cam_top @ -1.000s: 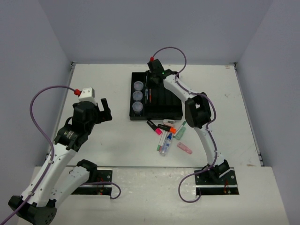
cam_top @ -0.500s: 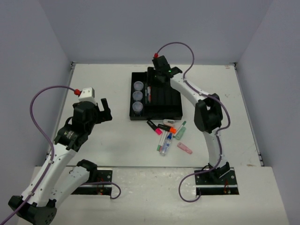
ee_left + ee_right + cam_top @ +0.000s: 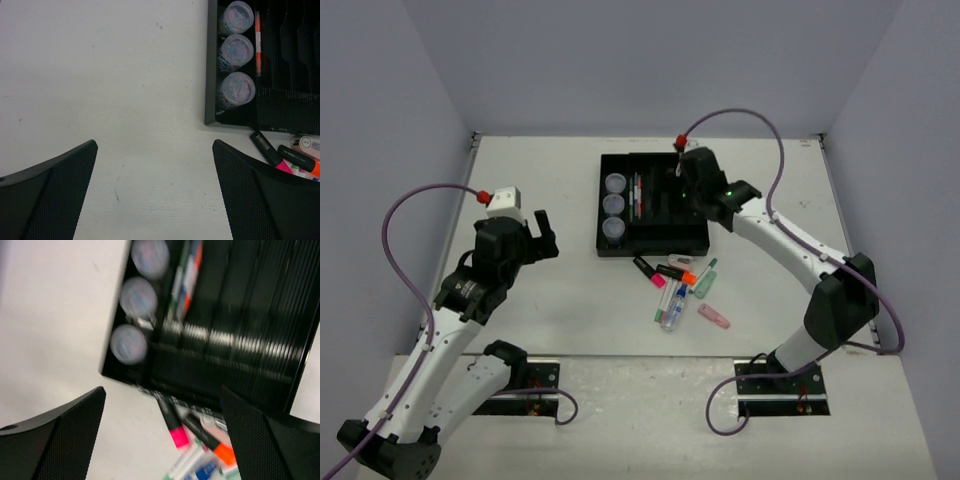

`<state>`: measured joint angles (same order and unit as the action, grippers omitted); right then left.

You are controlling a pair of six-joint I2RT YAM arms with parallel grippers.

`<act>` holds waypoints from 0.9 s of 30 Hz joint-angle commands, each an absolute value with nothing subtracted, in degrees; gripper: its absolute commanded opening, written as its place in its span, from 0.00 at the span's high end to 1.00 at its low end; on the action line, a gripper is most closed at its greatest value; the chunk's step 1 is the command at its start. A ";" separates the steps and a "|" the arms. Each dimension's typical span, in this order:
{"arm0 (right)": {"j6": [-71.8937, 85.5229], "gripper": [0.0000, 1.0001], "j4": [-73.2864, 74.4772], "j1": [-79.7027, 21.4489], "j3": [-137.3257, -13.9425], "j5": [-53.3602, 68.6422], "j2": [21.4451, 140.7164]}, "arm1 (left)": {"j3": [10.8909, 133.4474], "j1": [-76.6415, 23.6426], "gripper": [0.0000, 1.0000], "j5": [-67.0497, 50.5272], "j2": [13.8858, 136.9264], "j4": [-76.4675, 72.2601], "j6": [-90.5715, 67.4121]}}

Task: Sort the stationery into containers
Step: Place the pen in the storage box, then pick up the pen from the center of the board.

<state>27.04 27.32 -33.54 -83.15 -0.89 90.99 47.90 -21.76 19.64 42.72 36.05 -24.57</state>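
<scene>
Right end effector [image 3: 162, 389], now rightward over ribbed black tray [image 3: 670, 230], apart; left end effector [image 3: 154, 142] apart.

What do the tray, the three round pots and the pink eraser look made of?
Tray: black, ribbed, dull sheen, likely moulded plastic. Pots: see-through lids with coloured bits showing inside, probably clear plastic. Eraser: matte pink block, looks like rubber, too small to be sure.

Plain pale grey walls [image 3: 620, 60] enclose white table [image 3: 560, 300] on three sides; light even, diffuse.
</scene>
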 commanded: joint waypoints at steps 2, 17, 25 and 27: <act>25.67 0.06 28.75 -42.98 -69.07 -5.22 88.96 | 47.55 -21.27 0.00 18.59 42.49 33.75 -23.38; 21.26 0.52 28.13 -48.66 -62.09 -10.50 91.19 | 47.29 -21.27 0.00 17.41 42.53 33.49 -23.04; 20.74 0.55 28.22 -49.22 -66.57 -15.39 98.68 | 47.29 -21.27 0.00 17.14 41.92 33.31 -22.94; 20.74 0.56 27.57 -49.51 -67.02 -14.78 100.16 | 47.29 -21.36 0.00 16.98 41.86 33.31 -22.87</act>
